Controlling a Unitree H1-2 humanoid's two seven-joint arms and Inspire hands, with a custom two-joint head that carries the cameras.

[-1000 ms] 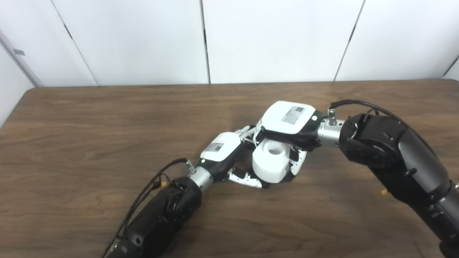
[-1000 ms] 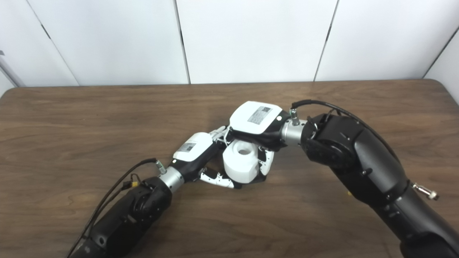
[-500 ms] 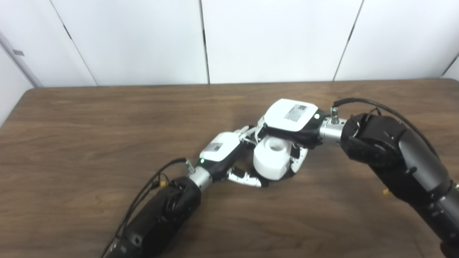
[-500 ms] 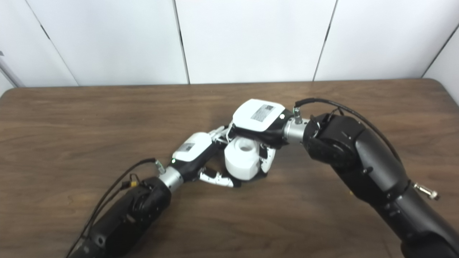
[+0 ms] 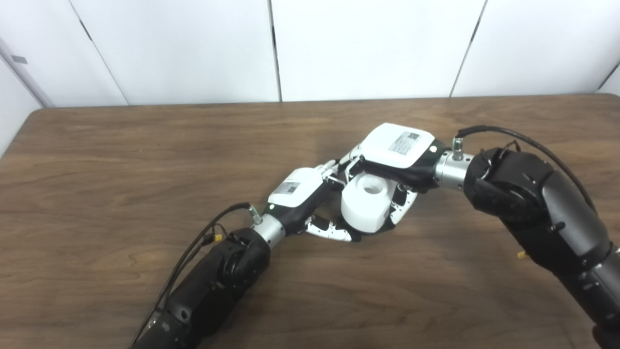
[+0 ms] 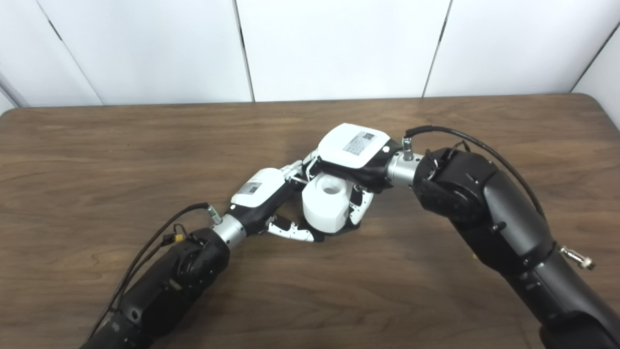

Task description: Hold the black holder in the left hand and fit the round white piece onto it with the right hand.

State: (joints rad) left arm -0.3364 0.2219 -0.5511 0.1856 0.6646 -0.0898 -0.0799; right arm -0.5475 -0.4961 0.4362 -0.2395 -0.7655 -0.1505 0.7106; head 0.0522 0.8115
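Note:
The round white piece (image 5: 364, 209), a thick cylinder with a hole in its top, sits between both hands near the table's middle. My right hand (image 5: 398, 146) lies over it from the right, fingers curled down around its sides, shut on it. My left hand (image 5: 296, 187) reaches in from the lower left, its thumb (image 5: 328, 232) under the piece's front and its fingers behind it. The black holder is almost hidden; only a dark edge (image 6: 339, 231) shows under the white piece, in the left hand's grasp.
The brown wooden table (image 5: 121, 160) spreads out on all sides of the hands. White wall panels (image 5: 368, 43) stand behind its far edge. A cable (image 5: 193, 252) loops off the left forearm, and another arches over the right wrist.
The whole picture has shifted upward, so the camera moved. The right hand has slid slightly to the right over the white piece. The piece stays between both hands.

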